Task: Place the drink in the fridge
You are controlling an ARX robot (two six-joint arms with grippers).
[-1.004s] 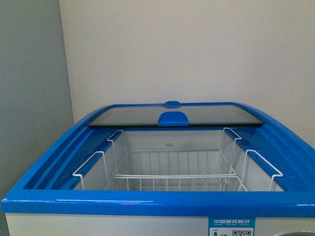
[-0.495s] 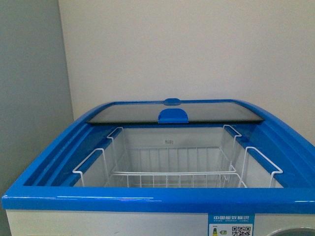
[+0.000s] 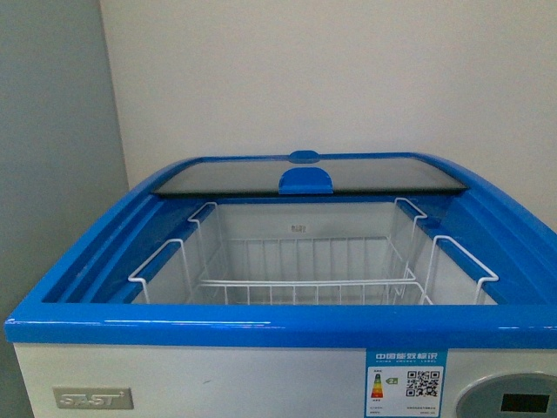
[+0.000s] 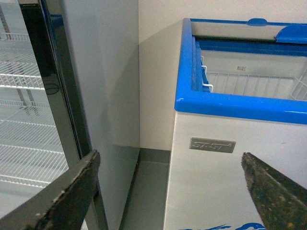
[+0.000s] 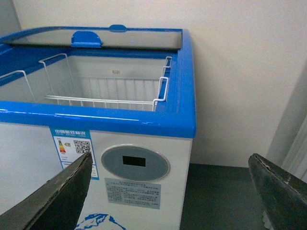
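Higher now sits the fridge (lid slid back), both pincers empty.

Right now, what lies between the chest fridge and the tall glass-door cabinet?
In the left wrist view, only a bare strip of grey floor and the pale back wall separate the fridge from the cabinet; nothing stands there.

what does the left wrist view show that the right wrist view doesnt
Only the left wrist view shows the tall grey cabinet, its dark-framed glass door with wire shelves behind, and the fridge's brand plate.

Only the right wrist view shows the round display panel and the energy label.

Both show the white fridge with its blue rim, the wire basket, and an open, empty hand; no drink appears.
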